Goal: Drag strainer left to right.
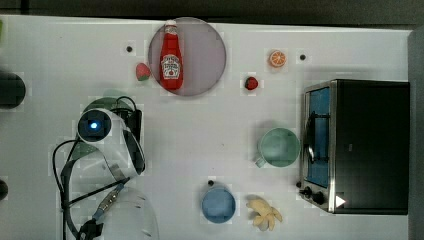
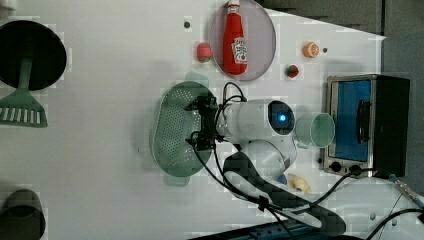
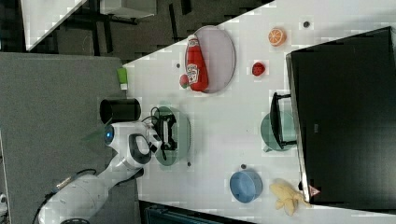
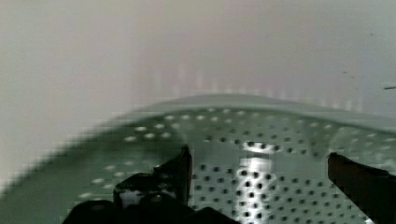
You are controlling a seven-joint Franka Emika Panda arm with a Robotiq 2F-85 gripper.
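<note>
Drag not begun, by the look of it. The pale mint-green oval plastic strainer with rows of small holes (image 2: 176,131) sits at the top view's far left, mostly hidden there under the white arm, well apart from the toaster oven side. The black gripper (image 2: 200,125) is over the strainer's bowl with its fingers (image 4: 173,175) spread wide and nothing between them; in the wrist view the perforated bowl lies just below the tips (contact cannot be told). Left to do, as I judge it: settle into or against the bowl or rim, then pull the strainer across to the top view's right, and let go.

Surface: flat white tabletop (image 1: 210,135) with a few small dark dots. On it: a round grey-purple plate (image 1: 202,57) carrying a red ketchup bottle (image 1: 171,57), a toy strawberry (image 1: 143,71) just beside the plate, a small red fruit (image 1: 251,83), an orange slice (image 1: 277,58), a round green mug (image 1: 278,147) near a black-and-steel toaster oven (image 1: 357,146), a blue bowl (image 1: 218,204), a peeled banana (image 1: 264,213). The mug lies in the likely drag path.

Room: dark floor past the table edge; a green spatula (image 2: 22,111) rests at the left view's left.
</note>
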